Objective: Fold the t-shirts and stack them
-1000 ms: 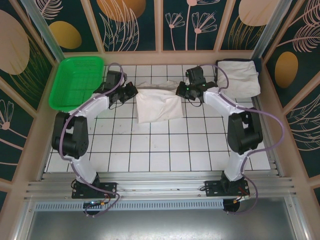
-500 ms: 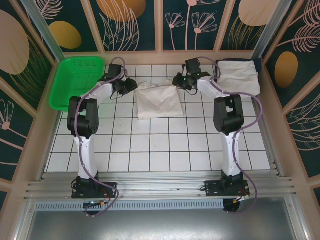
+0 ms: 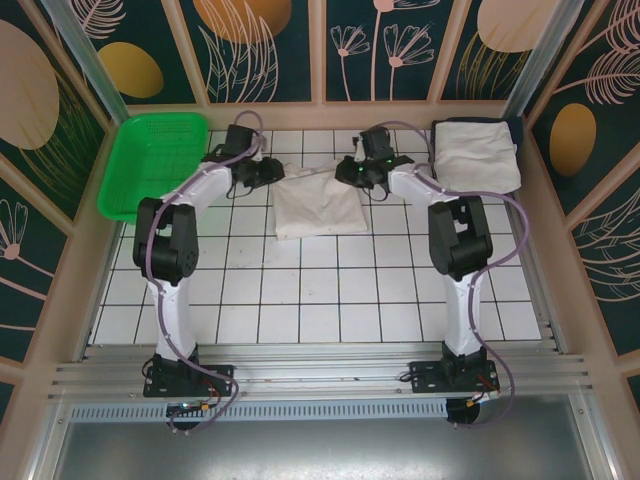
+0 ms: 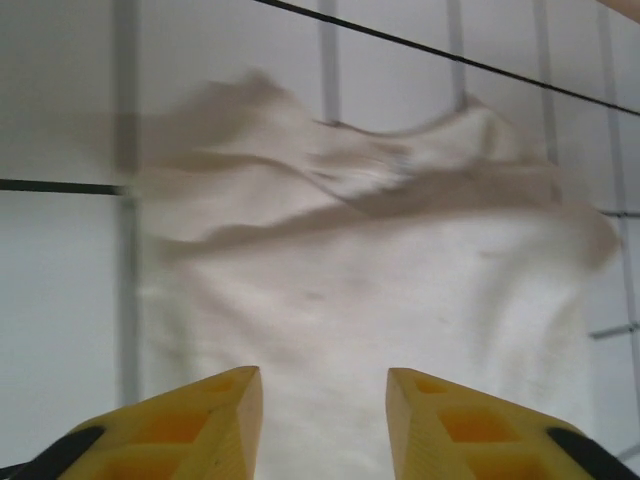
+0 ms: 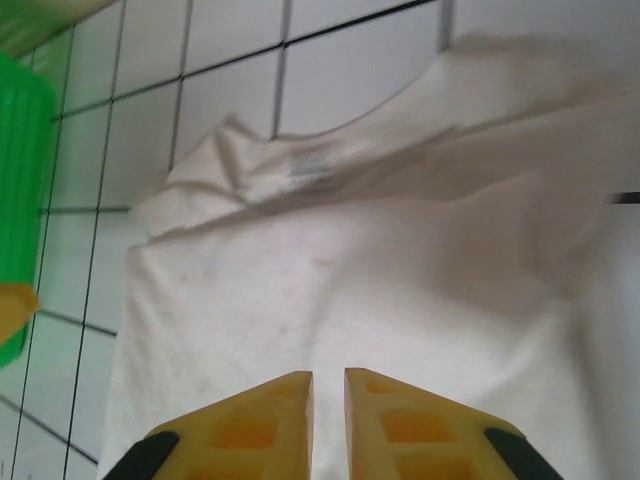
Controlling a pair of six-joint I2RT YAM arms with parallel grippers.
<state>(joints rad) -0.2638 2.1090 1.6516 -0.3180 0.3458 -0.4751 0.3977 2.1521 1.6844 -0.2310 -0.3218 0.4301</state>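
At the upper left of the top view a green basket (image 3: 155,165) sits on the white-tiled table (image 3: 300,290). Just to its right the left hand (image 3: 262,172) hangs at the left end of the middle t-shirt (image 3: 315,205). In its wrist view the left hand (image 4: 322,385) has its yellow fingers (image 4: 215,420) standing apart over the off-white cloth (image 4: 350,270), with nothing between them.

The middle t-shirt lies flat in the upper centre of the table. It is gathered into a rough rectangle, and its top edge is drawn out in a narrow strip toward each hand. At the right end of that strip is the right hand (image 3: 350,172). Its wrist view shows the right hand (image 5: 328,385) with fingers nearly together, a thin slit left between them and no cloth clamped. The shirt (image 5: 350,270) is spread below it, collar uppermost with a small label (image 5: 310,168) showing.

Farthest right, in the upper right corner of the table, a folded t-shirt (image 3: 475,155) rests as a neat pad, well apart from the middle one.

By this layout the task looks about half done. One shirt is folded and set down where the stack should go. The middle shirt seems only partly folded, since its top edge and collar area are not yet tucked in. It probably needs a further fold or two and then a carry across to the pad at the right.
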